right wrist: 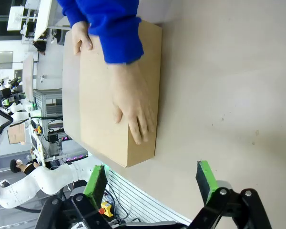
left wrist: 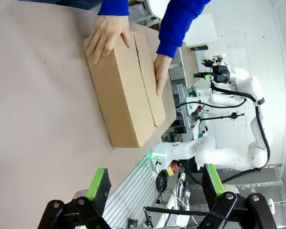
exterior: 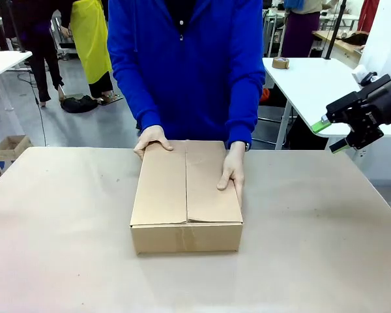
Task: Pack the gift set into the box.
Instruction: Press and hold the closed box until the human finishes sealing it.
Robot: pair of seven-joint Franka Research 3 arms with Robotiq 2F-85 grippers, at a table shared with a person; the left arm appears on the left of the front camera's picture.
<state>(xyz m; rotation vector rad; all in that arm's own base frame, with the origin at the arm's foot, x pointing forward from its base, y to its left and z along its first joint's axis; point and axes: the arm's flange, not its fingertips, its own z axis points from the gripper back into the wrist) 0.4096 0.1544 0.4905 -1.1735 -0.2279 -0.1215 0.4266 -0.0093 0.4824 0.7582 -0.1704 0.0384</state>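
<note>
Small carton point(exterior: 10, 147): brown card, open at the top, on the floor beyond the desk's far left corner.
Desk point(exterior: 52, 228): broad flat top under smooth tan paper, matte, with a few faint specks.
Left fingers point(left wrist: 97, 183): black jointed links faced with bright green pads; spread wide with nothing between, well apart from the box.
Left-side hand point(exterior: 151, 139): out of a blue sleeve, laid on the box's far left corner, touching the card.
Box point(exterior: 186, 195): plain brown corrugated card, oblong and low, square-edged; sits mid-desk with its top flaps folded shut, meeting in a straight seam that runs near to far; slightly crumpled where the seam reaches the near edge.
Right-side hand point(exterior: 232, 171): gripping the box's right side, fingers curled down over the top's right edge, thumb on the right flap.
Tape roll point(exterior: 280, 62): tan ring lying flat on a white table behind the person.
Right fingers point(exterior: 322, 124): black body, green pads; held apart and empty, raised in the air off the desk's far right side, well apart from the box.
</note>
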